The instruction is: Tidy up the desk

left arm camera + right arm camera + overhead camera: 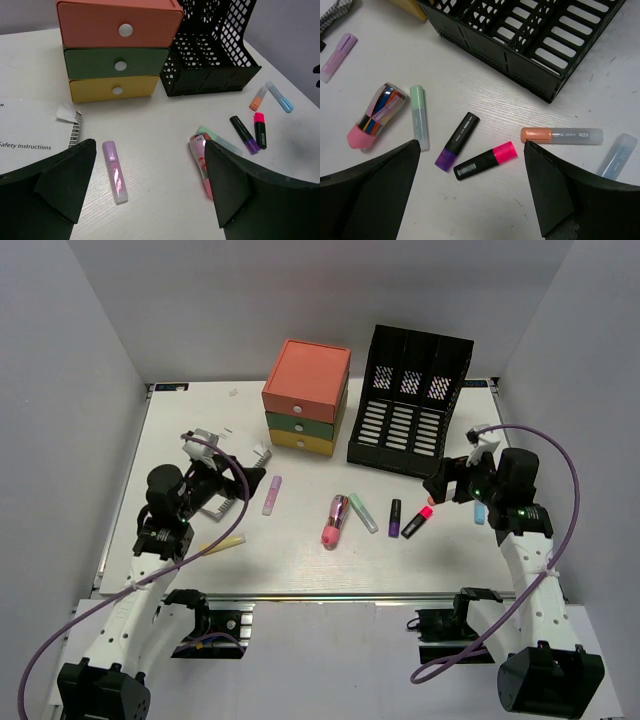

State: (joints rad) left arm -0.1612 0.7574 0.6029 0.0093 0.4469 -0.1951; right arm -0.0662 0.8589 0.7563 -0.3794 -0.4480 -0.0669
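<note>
The white desk (300, 565) holds scattered pens. A lilac highlighter (271, 495) (115, 171) lies just right of my open, empty left gripper (243, 480) (149, 145). In the middle lie a pink pen case (335, 520) (372, 122), a green highlighter (363, 513) (419, 116), a purple-capped black marker (394, 518) (457, 141) and a pink-capped black marker (417, 522) (485, 161). My right gripper (441, 485) (471, 145) hovers open above the pink-capped marker. An orange highlighter (561, 135) and a blue one (480, 512) (617, 156) lie beside it.
A three-drawer orange, green and yellow box (305, 395) (117, 50) and a black slotted file rack (410, 400) (530, 35) stand at the back. Printed papers (30, 135) lie under the left arm. A yellow highlighter (222, 543) lies near the front left rail.
</note>
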